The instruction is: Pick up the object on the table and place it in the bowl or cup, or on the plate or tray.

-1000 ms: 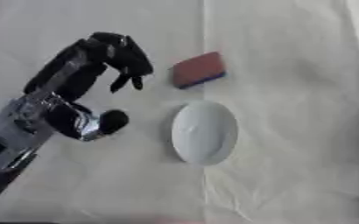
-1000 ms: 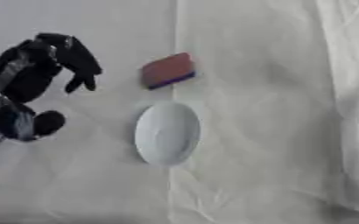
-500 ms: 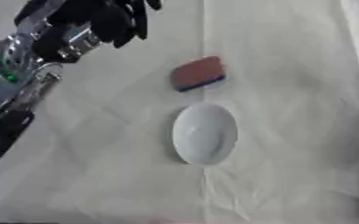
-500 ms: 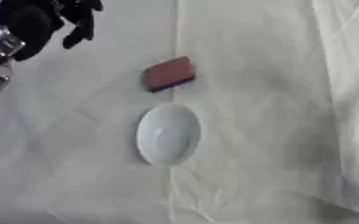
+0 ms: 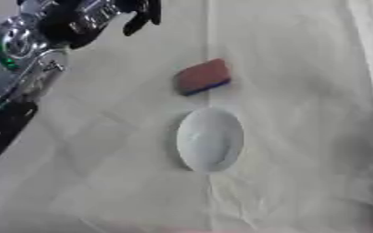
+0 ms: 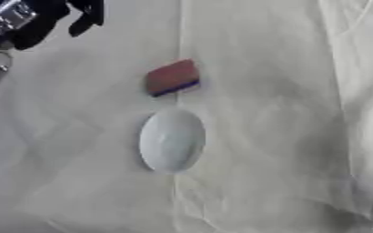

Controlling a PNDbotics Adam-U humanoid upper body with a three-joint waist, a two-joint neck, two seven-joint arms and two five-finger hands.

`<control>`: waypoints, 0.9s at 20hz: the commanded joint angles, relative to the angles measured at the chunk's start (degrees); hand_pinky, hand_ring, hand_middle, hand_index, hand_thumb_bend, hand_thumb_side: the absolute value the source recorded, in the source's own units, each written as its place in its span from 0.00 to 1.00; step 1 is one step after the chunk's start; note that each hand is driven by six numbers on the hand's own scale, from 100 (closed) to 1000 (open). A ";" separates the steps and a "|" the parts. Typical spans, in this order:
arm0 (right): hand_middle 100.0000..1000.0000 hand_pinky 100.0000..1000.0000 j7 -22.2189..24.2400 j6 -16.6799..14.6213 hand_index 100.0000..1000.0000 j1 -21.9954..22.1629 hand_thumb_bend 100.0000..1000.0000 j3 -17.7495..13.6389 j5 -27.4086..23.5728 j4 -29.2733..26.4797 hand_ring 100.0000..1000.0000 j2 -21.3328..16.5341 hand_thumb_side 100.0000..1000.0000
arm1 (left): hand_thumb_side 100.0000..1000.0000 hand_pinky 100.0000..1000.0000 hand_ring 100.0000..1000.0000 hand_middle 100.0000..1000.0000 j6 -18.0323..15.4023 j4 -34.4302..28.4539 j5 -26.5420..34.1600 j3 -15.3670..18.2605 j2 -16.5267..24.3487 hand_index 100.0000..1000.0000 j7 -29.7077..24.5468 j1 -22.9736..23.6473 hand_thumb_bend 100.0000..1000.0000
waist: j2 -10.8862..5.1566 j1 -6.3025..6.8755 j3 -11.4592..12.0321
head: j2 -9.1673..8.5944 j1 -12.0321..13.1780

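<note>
Sponge (image 5: 202, 76) lies whole; left robot hand (image 5: 102, 16) cropped.

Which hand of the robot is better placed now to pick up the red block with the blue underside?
Probably the left. The left hand hangs at the upper left, empty, nearest the red block with the blue underside. The right hand appears in neither view.

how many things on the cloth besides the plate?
1. A red sponge with a blue underside lies on the cloth just beyond the plate, apart from it. The left robot hand is up at the top left, holding nothing.
</note>
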 commanded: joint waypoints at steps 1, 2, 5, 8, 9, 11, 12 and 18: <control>0.94 0.65 0.25 0.04 0.98 -0.99 0.00 0.22 0.04 -1.38 0.72 -0.34 0.55 | 0.50 0.00 0.37 0.51 -0.38 -0.64 -2.19 0.13 0.55 0.64 -0.08 -1.37 0.32 | -0.96 -0.14 -0.08 | -0.21 -0.23; 0.94 0.65 0.28 0.05 0.98 -0.99 0.00 0.23 0.02 -1.40 0.72 -0.34 0.55 | 0.46 0.00 0.38 0.52 -0.89 -0.64 -3.69 0.38 0.58 0.65 -0.12 -1.85 0.34 | -0.96 -0.10 -0.10 | -0.21 -0.34; 0.94 0.65 0.32 0.09 0.98 -0.98 0.00 0.25 0.01 -1.48 0.72 -0.36 0.55 | 0.40 0.00 0.40 0.54 -4.18 -0.64 -12.11 1.33 1.06 0.67 -0.07 -3.13 0.39 | -0.98 0.01 -0.13 | -0.21 -0.72; 0.94 0.65 0.42 0.14 0.98 -1.02 0.00 0.36 0.02 -1.57 0.72 -0.40 0.55 | 0.36 0.02 0.41 0.55 -7.52 -0.64 -21.10 1.01 2.26 0.69 -0.21 -3.87 0.43 | -1.01 0.24 -0.26 | -0.21 -0.91; 0.94 0.65 0.46 0.15 0.98 -1.03 0.00 0.40 0.03 -1.60 0.72 -0.42 0.55 | 0.37 0.02 0.41 0.55 -8.34 -0.64 -23.59 0.85 2.84 0.69 -0.29 -4.09 0.43 | -1.03 0.34 -0.29 | -0.21 -0.95; 0.94 0.65 0.53 0.20 0.98 -1.04 0.00 0.50 0.05 -1.65 0.72 -0.51 0.55 | 0.37 0.04 0.42 0.56 -9.31 -0.64 -27.88 0.41 3.97 0.70 -0.64 -4.53 0.45 | -1.06 0.58 -0.35 | -0.21 -1.01; 0.94 0.65 0.58 0.22 0.98 -1.04 0.00 0.55 0.06 -1.68 0.72 -0.54 0.55 | 0.37 0.04 0.42 0.57 -9.44 -0.64 -29.47 0.04 4.36 0.71 -1.02 -4.71 0.45 | -1.08 0.69 -0.38 | -0.21 -1.02; 0.94 0.65 0.73 0.38 0.98 -0.90 0.00 0.71 0.06 -1.85 0.72 -0.68 0.55 | 0.37 0.06 0.43 0.58 -7.09 -0.64 -35.86 -0.56 4.82 0.72 -2.88 -6.50 0.49 | -1.25 1.10 -0.41 | -0.21 -1.32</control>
